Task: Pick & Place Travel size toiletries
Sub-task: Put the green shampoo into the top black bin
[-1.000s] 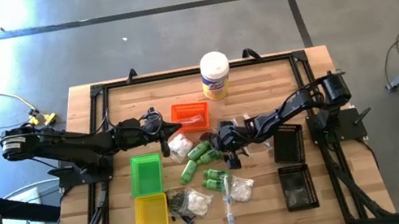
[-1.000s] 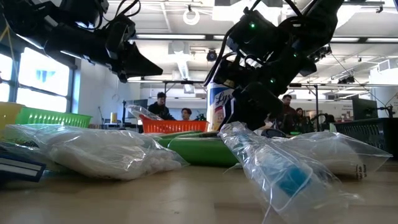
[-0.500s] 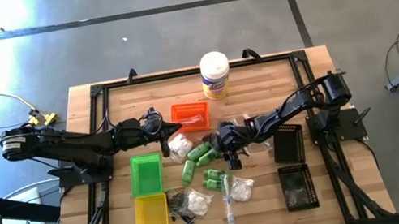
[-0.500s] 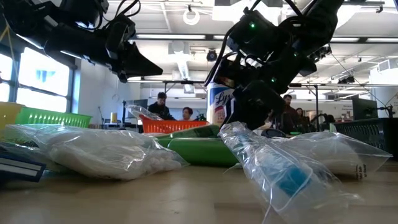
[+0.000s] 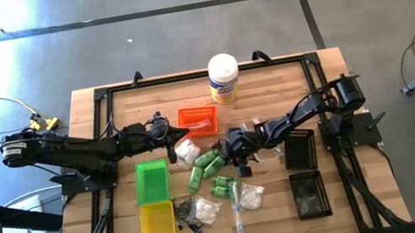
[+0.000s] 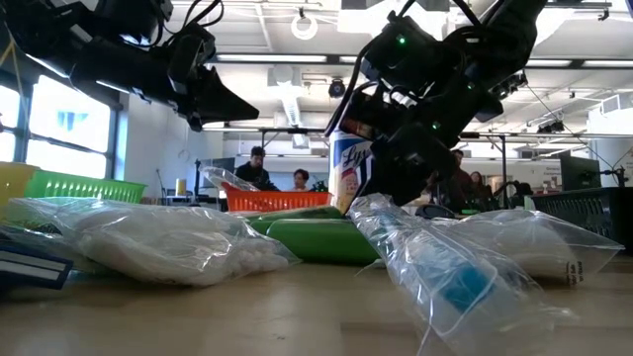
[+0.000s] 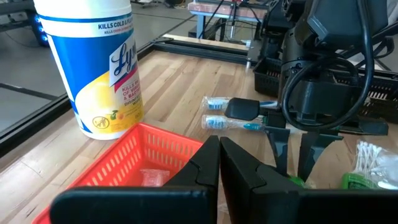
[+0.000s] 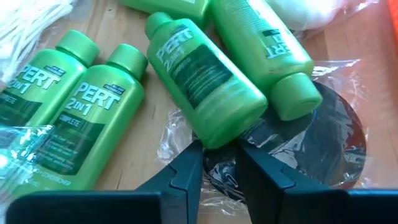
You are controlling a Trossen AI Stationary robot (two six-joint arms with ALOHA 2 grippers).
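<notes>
left arm: comes in from the desk's (image 5: pixel 94 102) 9 o'clock edge, stretched toward centre.
left claw (image 5: pixel 170 146): fingers pressed together, nothing in them; hangs above the boards at the near lip of the orange tray (image 5: pixel 198 119), white fluffy bag (image 5: pixel 188 150) just past its tip.
yellow tray (image 5: pixel 158 225): at 7 o'clock, close to the front edge; green tray (image 5: pixel 152 181) touching it on the 12 o'clock side. Bare wood strip between both trays and the left frame rail.
black pieces (image 5: pixel 185 220): just at 3 o'clock of the yellow tray, beside a second white fluffy bag (image 5: pixel 206 209).
green bottles (image 5: pixel 207 165): cluster at desk centre, lying flat, some touching; two more (image 5: pixel 222 187) at 6 o'clock of it.
white canister (image 5: pixel 224 77): upright at the 12 o'clock edge, well apart from the pile; open wood either side of it.
right claw (image 8: pixel 216 163): down in the bottle cluster; fingers part-closed, straddling the base of one green bottle (image 8: pixel 208 84) and a crinkled clear wrapper with a dark disc (image 8: pixel 336 134). Cannot tell whether it is gripping.
clear-wrapped sticks (image 5: pixel 239 211): at 6 o'clock of the right claw, near the front edge.
black trays (image 5: pixel 300 150): two, at 3–4 o'clock, right arm crossing above the farther one.
room: tight around centre pile; front right corner and back left corner are bare.
</notes>
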